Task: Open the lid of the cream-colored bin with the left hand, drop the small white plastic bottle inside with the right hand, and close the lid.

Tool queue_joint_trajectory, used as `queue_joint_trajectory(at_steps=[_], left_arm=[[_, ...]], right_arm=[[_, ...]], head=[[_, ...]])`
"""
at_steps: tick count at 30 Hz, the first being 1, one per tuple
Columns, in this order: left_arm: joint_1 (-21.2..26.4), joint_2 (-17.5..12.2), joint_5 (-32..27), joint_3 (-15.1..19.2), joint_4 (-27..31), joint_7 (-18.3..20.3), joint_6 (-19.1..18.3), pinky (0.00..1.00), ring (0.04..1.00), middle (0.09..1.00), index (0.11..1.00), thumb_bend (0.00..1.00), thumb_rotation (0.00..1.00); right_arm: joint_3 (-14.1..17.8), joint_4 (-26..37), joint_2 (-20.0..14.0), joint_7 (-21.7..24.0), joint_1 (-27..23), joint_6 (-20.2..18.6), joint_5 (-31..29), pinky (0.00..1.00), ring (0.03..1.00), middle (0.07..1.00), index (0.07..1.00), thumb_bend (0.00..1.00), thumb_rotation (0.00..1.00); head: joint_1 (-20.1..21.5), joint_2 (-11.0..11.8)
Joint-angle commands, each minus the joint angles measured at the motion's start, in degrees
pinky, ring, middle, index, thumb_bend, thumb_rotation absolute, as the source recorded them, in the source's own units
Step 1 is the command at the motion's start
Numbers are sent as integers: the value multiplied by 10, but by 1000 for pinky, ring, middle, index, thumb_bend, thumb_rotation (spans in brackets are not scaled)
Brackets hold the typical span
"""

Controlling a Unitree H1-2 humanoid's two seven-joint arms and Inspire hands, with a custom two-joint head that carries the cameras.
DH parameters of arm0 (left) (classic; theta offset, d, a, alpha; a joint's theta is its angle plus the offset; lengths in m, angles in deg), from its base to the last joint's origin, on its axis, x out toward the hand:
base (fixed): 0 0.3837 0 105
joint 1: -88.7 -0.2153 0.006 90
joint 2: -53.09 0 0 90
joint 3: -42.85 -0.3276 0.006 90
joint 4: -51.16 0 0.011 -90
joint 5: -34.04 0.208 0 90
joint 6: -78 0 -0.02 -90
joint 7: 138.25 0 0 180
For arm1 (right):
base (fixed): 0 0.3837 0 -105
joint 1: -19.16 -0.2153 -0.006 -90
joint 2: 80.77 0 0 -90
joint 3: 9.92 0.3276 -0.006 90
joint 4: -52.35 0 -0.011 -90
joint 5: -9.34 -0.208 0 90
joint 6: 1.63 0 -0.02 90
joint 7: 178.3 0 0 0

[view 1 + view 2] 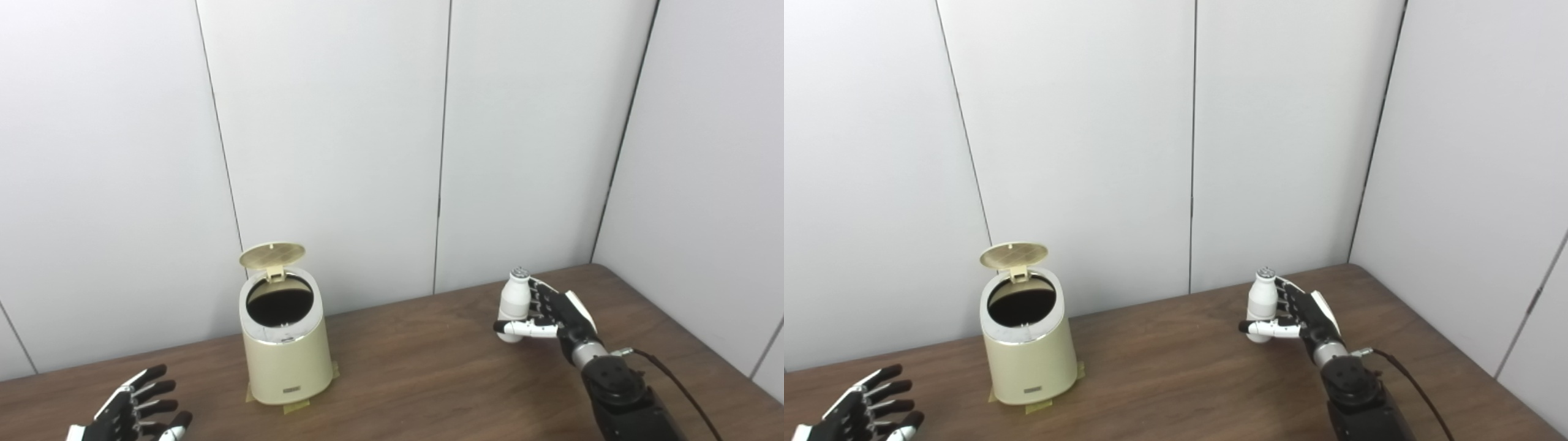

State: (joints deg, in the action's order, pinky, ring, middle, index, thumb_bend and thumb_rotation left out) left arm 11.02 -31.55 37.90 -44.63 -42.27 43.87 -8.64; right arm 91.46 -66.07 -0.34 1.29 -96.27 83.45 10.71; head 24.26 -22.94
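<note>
At the far left, low against the picture's bottom edge, the left hand (138, 410) hovers over the brown wooden table (416, 367) with its dark fingers (150, 391) spread apart and pointing toward the right, holding nothing and touching nothing that can be seen. To its right, well apart from it, stands the cream-colored bin (285, 343), set upright on the table near the white panelled wall (331, 135), with strips of yellowish tape (306, 405) showing under its base. Its round lid (272, 255) is swung up on the rear hinge and stands tilted back above the rim, so the dark inside of the bin lies open to view. Farther right, across a bare stretch of tabletop, the small white plastic bottle (514, 297) stands upright with its cap on top, not yet gripped by the right hand (554, 318). The dark fingers curl around the bottle's far side while the white thumb (527, 329) crosses in front of its lower part, but the hand is not yet closed around it. Whether the bottle's base rests on the table or is just lifted cannot be told. A thin dark cable (674, 383) trails from the right wrist toward the lower right.
</note>
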Motion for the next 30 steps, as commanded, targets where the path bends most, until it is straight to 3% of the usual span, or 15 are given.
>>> queue_joint_trajectory(at_steps=[1,5,7,9,11,18,23,30], left_arm=[[17,-3,0,1,17,-3,16,537,680,753,834,537,78],[16,-4,3,1,15,-3,18,542,683,755,839,540,86],[17,-4,-1,2,13,-1,20,537,680,754,838,542,89],[17,-4,0,1,14,0,19,535,679,756,837,542,89],[16,-5,2,0,15,0,17,543,685,760,838,534,78],[18,-6,3,0,5,-1,24,559,693,764,837,531,68],[22,-5,-3,1,-6,2,33,543,682,757,834,517,3],[23,-5,2,-3,-15,1,46,544,676,754,832,516,0]], right_arm=[[3,2,-9,-5,-32,23,-5,650,788,853,849,804,113],[11,1,-1,-21,-34,26,-7,616,749,820,814,785,82],[19,-9,8,-58,-39,46,3,498,622,707,722,732,21],[23,-31,12,-91,-46,72,15,356,446,509,545,570,4],[18,-44,8,-112,-47,98,30,305,372,447,511,537,0],[12,-36,6,-140,-39,145,53,323,365,422,518,523,0],[9,-34,7,-146,-37,170,60,323,366,427,516,525,0],[3,22,17,-143,-33,170,69,314,362,426,520,523,0]], head=[[0,0],[-1,-3],[-1,-3],[-2,-4],[-2,-4],[-4,-7],[-6,-7],[-19,-6]])
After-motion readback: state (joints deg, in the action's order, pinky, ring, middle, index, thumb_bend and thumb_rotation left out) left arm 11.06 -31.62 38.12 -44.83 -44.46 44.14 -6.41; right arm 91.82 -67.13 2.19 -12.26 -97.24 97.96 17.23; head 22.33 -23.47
